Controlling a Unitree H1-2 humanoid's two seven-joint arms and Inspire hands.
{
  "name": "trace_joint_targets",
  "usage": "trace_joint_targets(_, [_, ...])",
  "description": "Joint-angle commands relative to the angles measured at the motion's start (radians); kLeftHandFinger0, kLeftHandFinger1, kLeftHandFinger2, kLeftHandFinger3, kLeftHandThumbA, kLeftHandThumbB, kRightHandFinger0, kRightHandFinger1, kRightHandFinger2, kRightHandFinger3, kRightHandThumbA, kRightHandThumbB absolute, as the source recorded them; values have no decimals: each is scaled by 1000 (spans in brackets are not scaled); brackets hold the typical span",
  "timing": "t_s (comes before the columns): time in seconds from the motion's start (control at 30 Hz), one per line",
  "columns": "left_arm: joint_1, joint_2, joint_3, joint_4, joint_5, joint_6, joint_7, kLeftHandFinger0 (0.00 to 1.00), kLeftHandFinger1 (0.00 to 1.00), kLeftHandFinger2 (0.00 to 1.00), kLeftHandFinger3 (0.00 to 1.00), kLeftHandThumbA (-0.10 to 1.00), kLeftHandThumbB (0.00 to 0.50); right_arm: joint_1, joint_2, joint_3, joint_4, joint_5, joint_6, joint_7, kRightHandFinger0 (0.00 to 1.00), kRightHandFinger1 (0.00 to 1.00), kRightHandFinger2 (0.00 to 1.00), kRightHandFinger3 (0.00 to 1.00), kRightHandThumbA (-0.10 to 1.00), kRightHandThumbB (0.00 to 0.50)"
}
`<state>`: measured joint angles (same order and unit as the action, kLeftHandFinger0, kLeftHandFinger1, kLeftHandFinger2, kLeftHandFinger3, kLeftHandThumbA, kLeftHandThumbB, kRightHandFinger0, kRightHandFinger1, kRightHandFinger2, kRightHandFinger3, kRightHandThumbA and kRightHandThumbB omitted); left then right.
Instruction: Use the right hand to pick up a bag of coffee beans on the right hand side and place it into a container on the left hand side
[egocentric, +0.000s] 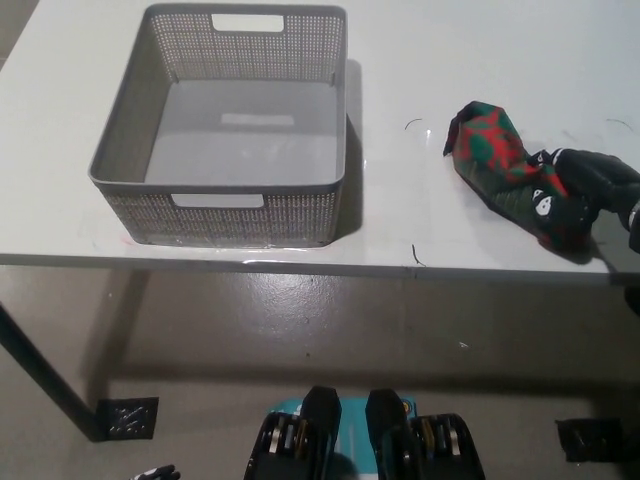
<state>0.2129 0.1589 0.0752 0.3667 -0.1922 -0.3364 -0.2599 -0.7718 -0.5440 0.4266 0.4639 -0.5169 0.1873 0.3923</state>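
The bag of coffee beans (492, 152), red and green with a dark lower end, lies on the white table (420, 60) at the right. My black right hand (583, 186) comes in from the right edge, its fingers wrapped around the bag's lower right end. The bag's upper end still touches the table. At the table's left stands the grey mesh container (128, 130), with nothing inside. Only a sliver of my black left hand (155, 472) shows at the bottom edge, far below the table.
The table's front edge (300, 262) runs across the middle of the picture, with grey floor below it. A dark table leg (40, 375) slants at the lower left. Bare tabletop separates the container from the bag.
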Motion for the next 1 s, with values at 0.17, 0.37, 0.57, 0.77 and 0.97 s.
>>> trace_joint_targets(0.17, [17,-1,-1,-20,5,-43,2,1000,586,778,763,863,500,-139,-15,-53,159,31,-81,16,638,636,668,506,-100,297])
trace_joint_targets(0.37, [30,1,0,-11,0,-53,-7,1000,605,787,785,868,500,-191,-27,-72,152,38,-73,25,626,655,693,552,-100,279])
trace_joint_targets(0.57, [33,1,0,-18,2,-36,-1,1000,626,793,786,868,500,-299,-28,-86,213,43,-88,36,545,562,614,520,-100,277])
trace_joint_targets(0.77, [30,3,-2,9,2,-59,-9,1000,628,794,797,863,500,-401,-17,-98,240,49,-94,41,464,470,556,550,-100,288])
trace_joint_targets(0.97, [32,-3,-4,35,14,-70,-2,1000,624,786,804,869,500,-511,4,-107,232,56,-56,82,414,424,513,500,-100,285])
